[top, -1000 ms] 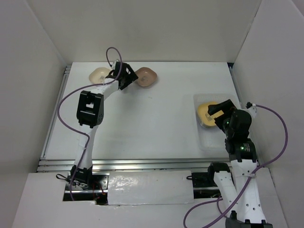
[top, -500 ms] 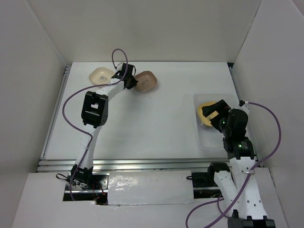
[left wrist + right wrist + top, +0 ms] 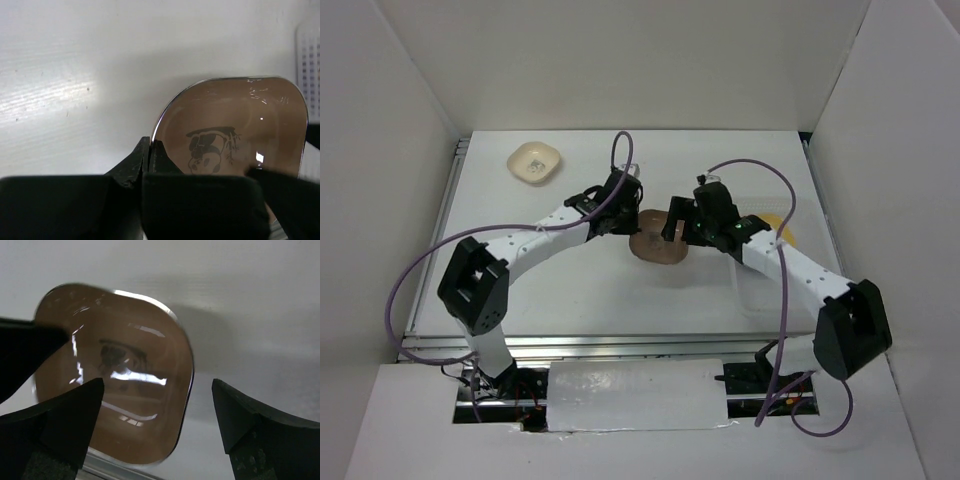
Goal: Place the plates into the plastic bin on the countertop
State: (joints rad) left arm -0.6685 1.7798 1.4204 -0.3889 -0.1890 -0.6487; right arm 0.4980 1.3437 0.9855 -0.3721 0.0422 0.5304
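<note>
The glossy brown plate (image 3: 658, 246), a rounded square with a dark printed figure at its centre, hung over mid-countertop (image 3: 740, 165), its rim pinched in the left gripper (image 3: 150, 150). The right gripper (image 3: 157, 405) faced it, jaws wide, gripping nothing. A second before, it lay at the back middle beside the cream plate (image 3: 536, 162), with the right arm over the plastic bin (image 3: 752, 296).

The right arm (image 3: 790, 262) covers most of the yellow plate (image 3: 778, 221) and the plastic bin (image 3: 750, 292). In the left wrist view the left gripper (image 3: 150, 152) hides the near edge of the brown plate (image 3: 235, 125). The picture on the cream plate (image 3: 535, 162) is too small to tell.
</note>
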